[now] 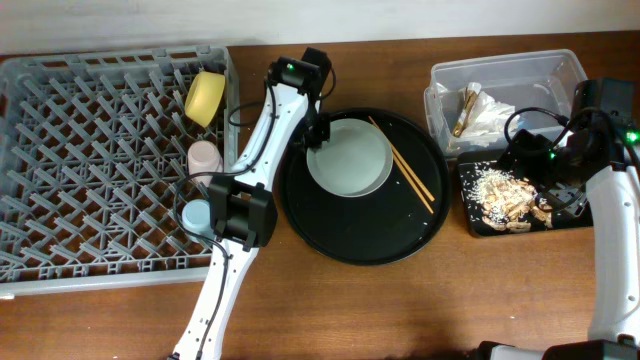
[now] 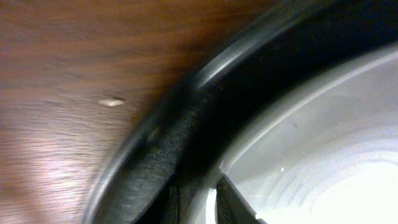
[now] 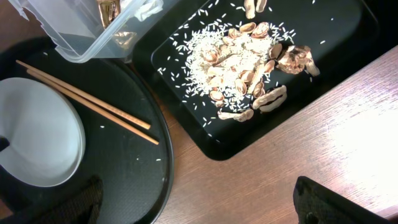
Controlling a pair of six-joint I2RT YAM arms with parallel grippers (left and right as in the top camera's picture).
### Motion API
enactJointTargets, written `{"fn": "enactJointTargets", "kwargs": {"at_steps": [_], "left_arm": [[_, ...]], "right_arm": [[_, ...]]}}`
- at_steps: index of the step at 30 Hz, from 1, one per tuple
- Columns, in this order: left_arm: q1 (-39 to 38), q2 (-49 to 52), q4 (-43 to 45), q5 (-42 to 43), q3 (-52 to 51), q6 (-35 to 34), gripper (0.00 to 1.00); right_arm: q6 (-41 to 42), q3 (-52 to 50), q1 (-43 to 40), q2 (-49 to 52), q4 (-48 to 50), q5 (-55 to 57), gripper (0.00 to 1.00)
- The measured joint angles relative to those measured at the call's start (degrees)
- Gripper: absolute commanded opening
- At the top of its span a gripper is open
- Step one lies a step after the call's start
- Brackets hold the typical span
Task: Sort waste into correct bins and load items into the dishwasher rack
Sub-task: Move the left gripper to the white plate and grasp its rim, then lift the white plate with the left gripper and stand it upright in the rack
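The pale grey plate point(image 1: 349, 157) lies on the round black tray point(image 1: 362, 240), two wooden chopsticks point(image 1: 405, 170) beside it. My left gripper point(image 1: 312, 135) is at the plate's left rim; in the left wrist view its fingers point(image 2: 231, 205) pinch that rim, one inside the plate point(image 2: 336, 143) and one outside. My right gripper point(image 3: 205, 205) hangs wide open over the flat black tray point(image 3: 348, 37) holding food scraps point(image 3: 242, 62). The napkin point(image 1: 490, 108) and gold foil wrapper point(image 1: 462, 112) lie in the clear tub point(image 1: 505, 65).
The grey dishwasher rack point(image 1: 90, 170) fills the left side, with the yellow bowl point(image 1: 205, 97), pink cup point(image 1: 205, 157) and light-blue cup point(image 1: 195, 213) along its right edge. A single grain point(image 2: 112, 102) lies on the table beside the round tray's rim point(image 2: 186, 93).
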Motion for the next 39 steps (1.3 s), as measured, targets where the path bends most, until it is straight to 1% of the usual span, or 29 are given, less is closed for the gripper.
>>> {"fn": "enactJointTargets", "kwargs": {"at_steps": [1, 9, 12, 15, 17, 19, 24, 28, 30, 31, 33, 38, 39], "left_arm": [[-0.1, 0.1, -0.4, 0.2, 0.2, 0.3, 0.01], [-0.4, 0.1, -1.2, 1.7, 0.9, 0.5, 0.01], [-0.4, 0.1, -3.0, 2.2, 2.9, 0.5, 0.01], [-0.4, 0.6, -6.1, 2.1, 8.0, 1.2, 0.01], [-0.4, 0.3, -6.4, 1.6, 12.2, 2.4, 0.01], [-0.4, -1.2, -6.4, 0.6, 13.1, 3.1, 0.01], [0.1, -10.0, -6.4, -6.3, 13.1, 4.7, 0.01], [3.3, -20.0, -6.4, -13.2, 13.2, 6.2, 0.01], [7.5, -26.4, -6.4, -19.0, 13.5, 6.8, 0.01], [9.1, -28.2, -6.3, -21.1, 13.7, 6.8, 0.01], [13.3, -31.7, -6.4, -28.4, 14.2, 6.9, 0.01], [18.8, -33.6, -6.3, -47.6, 13.4, 7.0, 0.0], [19.3, -33.6, -6.2, -49.9, 12.3, 7.1, 0.0]], "right_arm": [[0.0, 0.0, 0.0, 0.0, 0.0, 0.0, 0.99], [0.0, 0.0, 0.0, 0.0, 0.0, 0.0, 0.98], [0.0, 0.0, 0.0, 0.0, 0.5, 0.0, 0.98], [0.0, 0.0, 0.0, 0.0, 0.8, 0.0, 0.98], [0.0, 0.0, 0.0, 0.0, 0.8, 0.0, 0.98], [0.0, 0.0, 0.0, 0.0, 0.8, 0.0, 0.99], [0.0, 0.0, 0.0, 0.0, 0.9, 0.0, 0.98], [0.0, 0.0, 0.0, 0.0, 0.9, 0.0, 0.98], [0.0, 0.0, 0.0, 0.0, 0.9, 0.0, 0.98], [0.0, 0.0, 0.0, 0.0, 0.9, 0.0, 0.99], [0.0, 0.0, 0.0, 0.0, 1.0, 0.0, 0.98], [0.0, 0.0, 0.0, 0.0, 1.4, 0.0, 0.98], [0.0, 0.0, 0.0, 0.0, 1.5, 0.0, 0.99]]}}
